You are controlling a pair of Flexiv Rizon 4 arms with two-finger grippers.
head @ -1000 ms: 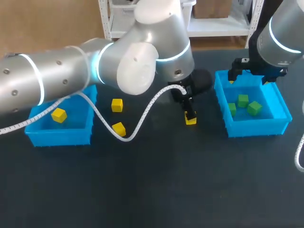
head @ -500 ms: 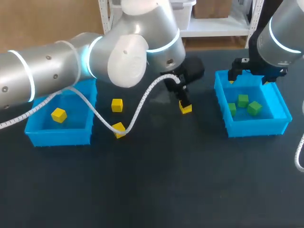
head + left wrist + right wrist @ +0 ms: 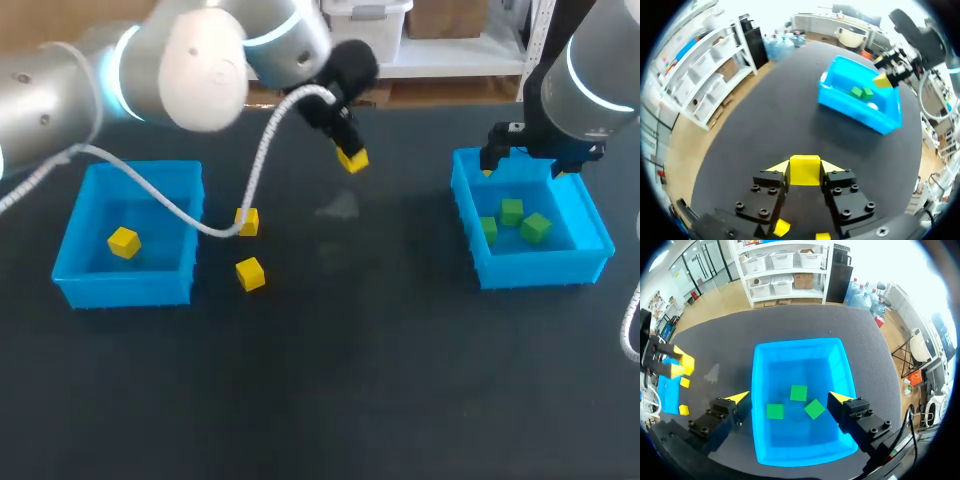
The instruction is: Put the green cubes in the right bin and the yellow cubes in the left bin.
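The right bin (image 3: 540,268) under the spread right tool (image 3: 789,397) holds three green cubes (image 3: 512,211), the left bin (image 3: 125,285) well beside the left tool (image 3: 805,169) one yellow cube (image 3: 124,242); that tool clamps a second cube (image 3: 805,175), its cable (image 3: 256,170) crossing a third cube (image 3: 246,222).

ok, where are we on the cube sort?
Done: three green cubes lie in the right bin, one yellow cube in the left bin. In hand: the left gripper is shut on another yellow cube, held above the table. Left: two loose yellow cubes on the table beside the left bin. The right gripper hangs open over the right bin.
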